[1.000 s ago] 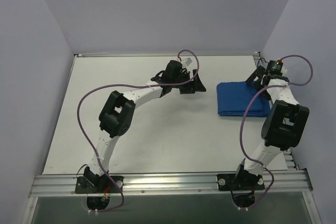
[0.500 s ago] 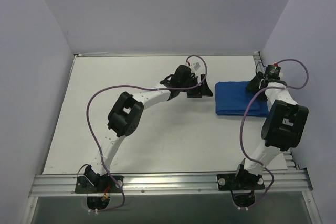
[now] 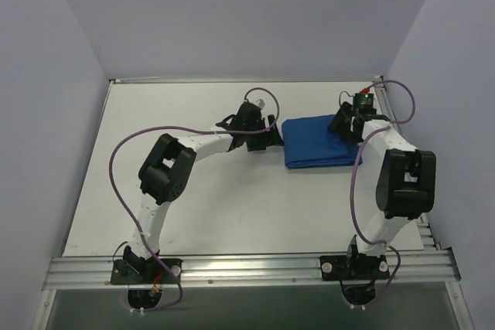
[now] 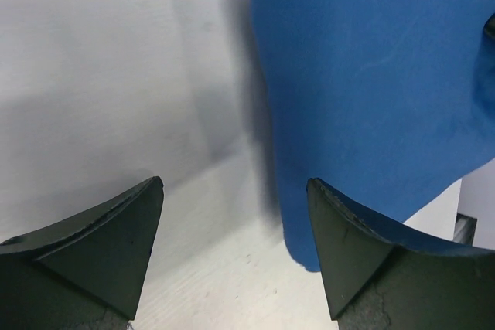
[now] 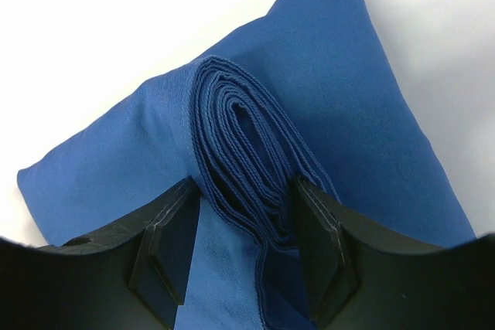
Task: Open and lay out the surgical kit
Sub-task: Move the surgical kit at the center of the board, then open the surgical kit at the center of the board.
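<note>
kit: surgical kit (image 3: 313, 144), folded blue bundle, right of centre in top view, flat on table (image 3: 209, 206)
right pincer: right gripper (image 5: 244, 191) clamped on bunched cloth folds at kit's right edge
left pincer: left gripper (image 4: 233, 191) spread wide, empty, at kit's left edge
handling: soft, limp, light; probably drags; no instruments visible
hold: a thick bunch of folded layers, not the whole stack

There are no words, numbers, labels or signs to read in any of the views. Nothing is written on anything that shows.
</note>
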You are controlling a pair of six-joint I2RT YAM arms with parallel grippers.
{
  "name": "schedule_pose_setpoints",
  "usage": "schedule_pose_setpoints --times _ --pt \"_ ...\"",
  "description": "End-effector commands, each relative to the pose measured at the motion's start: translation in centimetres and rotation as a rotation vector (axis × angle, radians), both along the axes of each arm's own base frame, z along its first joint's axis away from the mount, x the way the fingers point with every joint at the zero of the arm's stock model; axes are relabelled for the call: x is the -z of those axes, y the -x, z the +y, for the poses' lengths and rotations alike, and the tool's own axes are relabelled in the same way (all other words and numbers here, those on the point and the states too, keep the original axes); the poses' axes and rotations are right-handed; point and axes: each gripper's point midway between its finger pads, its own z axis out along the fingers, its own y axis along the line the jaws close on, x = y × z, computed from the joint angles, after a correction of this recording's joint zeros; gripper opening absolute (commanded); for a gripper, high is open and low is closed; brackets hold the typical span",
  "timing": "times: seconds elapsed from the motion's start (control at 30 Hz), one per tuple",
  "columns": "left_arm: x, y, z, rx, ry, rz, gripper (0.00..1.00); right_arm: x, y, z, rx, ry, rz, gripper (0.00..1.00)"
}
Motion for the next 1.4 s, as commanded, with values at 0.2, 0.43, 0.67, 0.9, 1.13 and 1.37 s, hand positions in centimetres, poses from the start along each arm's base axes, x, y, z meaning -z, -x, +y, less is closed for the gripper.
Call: schedule_pose_setpoints --times 0.2,0.43,0.67,0.9,1.13,1.37 --pt "-4.8 -1.9 2.8 -0.060 -0.021 -0.074 0.84 0.0 1.5 5.7 -0.050 -0.063 0.047 0.64" --pt "-6.3 -2.5 3.5 -0.056 -0.045 -0.095 0.84 -3.1 3.9 0.5 -0.014 0.099 0.054 0.96" --pt "-8.2 -1.2 3.0 -0.057 -0.007 -0.101 0.84 -3.5 6.6 -1.0 -0.035 -0.013 0.036 0.92" --pt "-9.0 -0.7 3.0 -0.049 0.005 -0.107 0.84 -4.1 6.8 1.6 -0.168 -0.059 -0.038 0.95" --pt "-9.4 -0.2 2.7 -0.038 0.035 -0.097 0.84 -2.3 7.6 1.7 -0.176 -0.075 0.005 0.96" --pt "-9.4 0.3 2.9 -0.034 0.042 -0.094 0.85 -1.8 7.6 3.0 -0.200 -0.121 0.008 0.91"
